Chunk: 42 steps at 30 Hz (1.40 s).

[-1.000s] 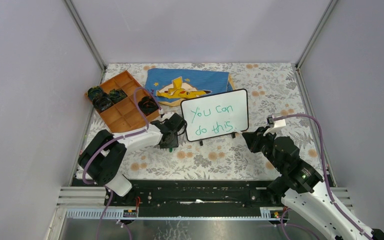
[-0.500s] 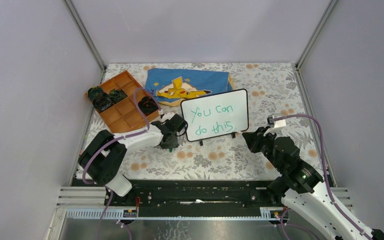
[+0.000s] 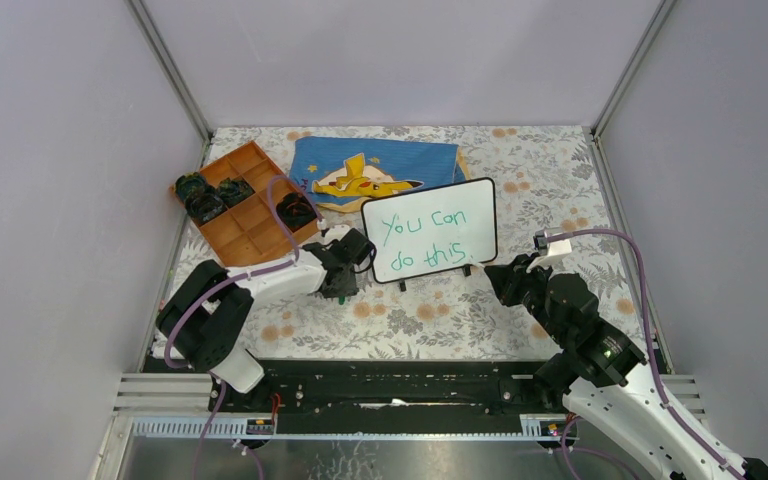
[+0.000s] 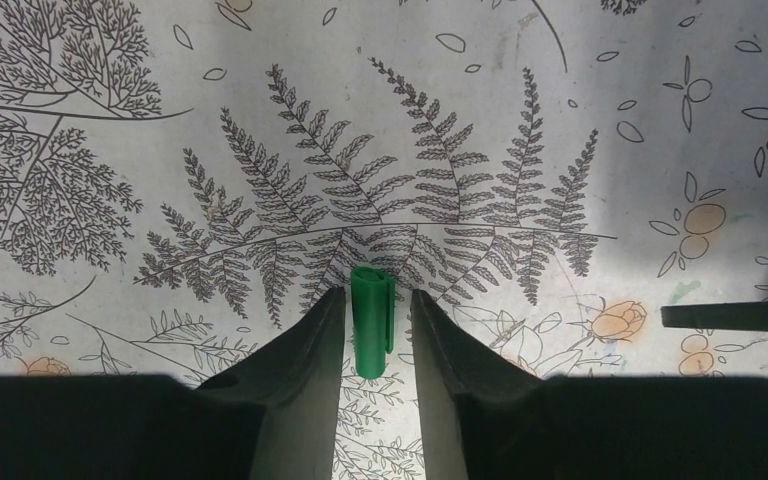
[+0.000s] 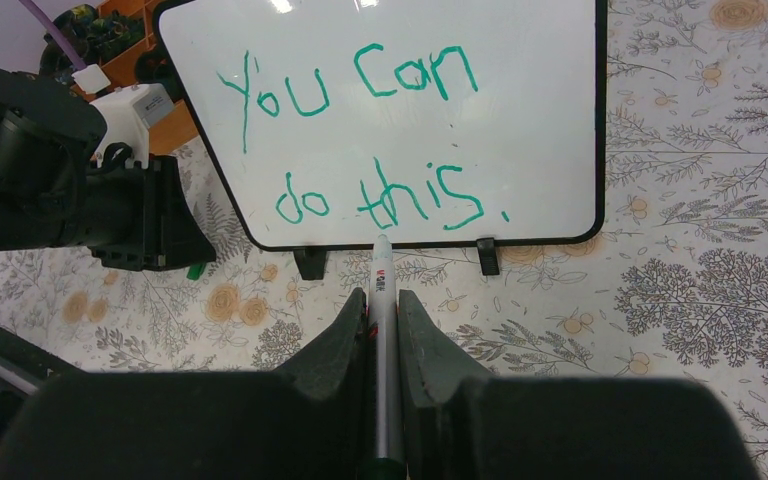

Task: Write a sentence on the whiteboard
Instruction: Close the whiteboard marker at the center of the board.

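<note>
The whiteboard [image 3: 430, 232] stands tilted on its black feet at mid-table, also filling the right wrist view [image 5: 520, 120]. The sentence [image 5: 360, 140] "You can do this." runs in green over two lines. My right gripper [image 5: 382, 297] is shut on a grey marker [image 5: 383, 330], whose tip points at the board's bottom frame; in the top view that gripper [image 3: 495, 275] sits just right of the board. My left gripper [image 4: 371, 300] hangs open over the table left of the board [image 3: 345, 280]. A green marker cap [image 4: 371, 325] lies between its fingers with a gap on each side.
A blue Pikachu cloth [image 3: 375, 170] lies behind the board. An orange compartment tray [image 3: 245, 210] holding several dark objects sits at the far left. Grey enclosure walls close in the flowered table on three sides.
</note>
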Tool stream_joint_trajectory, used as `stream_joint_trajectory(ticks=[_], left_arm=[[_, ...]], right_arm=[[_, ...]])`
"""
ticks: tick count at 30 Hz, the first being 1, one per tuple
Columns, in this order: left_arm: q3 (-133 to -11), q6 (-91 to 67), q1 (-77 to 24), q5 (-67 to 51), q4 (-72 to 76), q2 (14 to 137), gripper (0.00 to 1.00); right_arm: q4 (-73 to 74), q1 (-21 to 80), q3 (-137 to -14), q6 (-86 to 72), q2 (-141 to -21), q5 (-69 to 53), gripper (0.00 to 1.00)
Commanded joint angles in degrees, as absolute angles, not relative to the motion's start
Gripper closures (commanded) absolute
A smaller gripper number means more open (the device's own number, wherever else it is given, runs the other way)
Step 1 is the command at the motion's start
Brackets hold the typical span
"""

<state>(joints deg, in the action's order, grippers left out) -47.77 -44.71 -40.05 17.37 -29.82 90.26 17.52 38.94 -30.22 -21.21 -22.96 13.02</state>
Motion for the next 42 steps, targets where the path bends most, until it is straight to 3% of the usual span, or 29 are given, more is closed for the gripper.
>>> stream_joint_trajectory(ticks=[1,5,24,31,38,42], left_arm=[[-44.8,-45.6,-40.6,15.9,-30.6,91.2,0.61],[-44.0,-45.8,-41.0,15.6,-30.7,90.6,0.59],[-44.2,-45.3,-41.7,17.3,-34.3,90.2,0.64],[-43.8,-45.5,-42.1,16.9,-33.4,90.7,0.75],[-43.4,-45.6,-42.1,16.8,-32.9,90.5,1.00],[-43.3,-46.4,-42.1,17.7,-33.1,88.2,1.00]], right_arm=[[15.8,38.6,-30.7,-20.7,-22.3,14.5,1.00],[15.7,38.7,-30.5,-20.7,-22.2,14.5,1.00],[15.8,38.6,-29.9,-21.1,-21.0,14.6,1.00],[16.0,38.6,-30.5,-20.7,-21.5,14.4,1.00],[16.1,38.6,-30.7,-20.7,-21.7,14.6,1.00],[16.3,38.7,-31.0,-20.7,-22.0,14.4,1.00]])
